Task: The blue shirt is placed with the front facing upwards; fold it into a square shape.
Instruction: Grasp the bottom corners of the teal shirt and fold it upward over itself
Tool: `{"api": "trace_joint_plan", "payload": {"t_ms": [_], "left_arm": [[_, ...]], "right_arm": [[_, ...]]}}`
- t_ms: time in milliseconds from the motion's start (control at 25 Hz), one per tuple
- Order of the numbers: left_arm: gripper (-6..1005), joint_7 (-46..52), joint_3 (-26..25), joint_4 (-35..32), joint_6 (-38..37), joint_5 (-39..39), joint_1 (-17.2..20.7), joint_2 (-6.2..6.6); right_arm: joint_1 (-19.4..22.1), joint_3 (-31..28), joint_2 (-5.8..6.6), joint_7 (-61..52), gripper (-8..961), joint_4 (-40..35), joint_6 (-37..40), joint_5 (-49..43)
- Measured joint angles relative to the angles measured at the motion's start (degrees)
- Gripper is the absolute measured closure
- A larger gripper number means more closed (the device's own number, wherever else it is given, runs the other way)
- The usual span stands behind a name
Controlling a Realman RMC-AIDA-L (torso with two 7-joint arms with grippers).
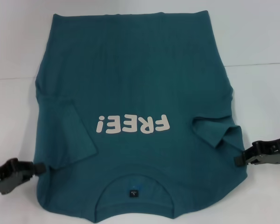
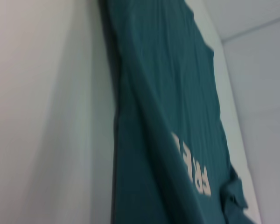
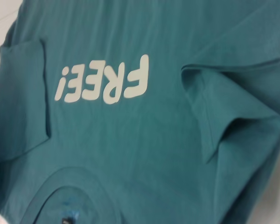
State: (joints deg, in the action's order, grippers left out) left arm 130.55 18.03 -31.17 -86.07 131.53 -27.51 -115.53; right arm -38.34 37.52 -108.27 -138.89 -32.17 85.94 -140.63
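Observation:
The blue shirt [image 1: 140, 93] lies flat on the table, front up, its cream "FREE!" lettering [image 1: 132, 124] upside down to me. Its collar and small dark neck label [image 1: 132, 192] are at the near edge. Both short sleeves are folded inward onto the body, one on the left [image 1: 67, 135] and one on the right [image 1: 214, 130]. My left gripper [image 1: 38, 168] sits low at the shirt's near-left edge, touching the cloth. At the near-right edge my right gripper [image 1: 236, 160] also touches the cloth. The right wrist view shows the lettering [image 3: 102, 84] and the folded sleeve [image 3: 224, 121]; the left wrist view looks along the shirt [image 2: 168, 116].
The white table [image 1: 261, 46] shows on both sides of the shirt and beyond its far hem. A faint seam line [image 1: 266, 64] runs across the table at the right.

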Motion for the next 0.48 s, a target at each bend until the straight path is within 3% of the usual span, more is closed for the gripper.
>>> {"api": "trace_joint_plan", "payload": {"t_ms": [200, 480], "left_arm": [[996, 0.9, 0.3, -1.5, -2.8, 4.3, -0.3, 0.22], [996, 1.3, 0.3, -5.4, -8.4, 5.8, 2.5, 0.28]], "right_arm": [[1.0, 0.2, 0.25, 0.1, 908, -2.9, 4.6, 0.0], [3.3, 0.2, 0.54, 0.9, 904, -7.0, 11.4, -0.7]]}}
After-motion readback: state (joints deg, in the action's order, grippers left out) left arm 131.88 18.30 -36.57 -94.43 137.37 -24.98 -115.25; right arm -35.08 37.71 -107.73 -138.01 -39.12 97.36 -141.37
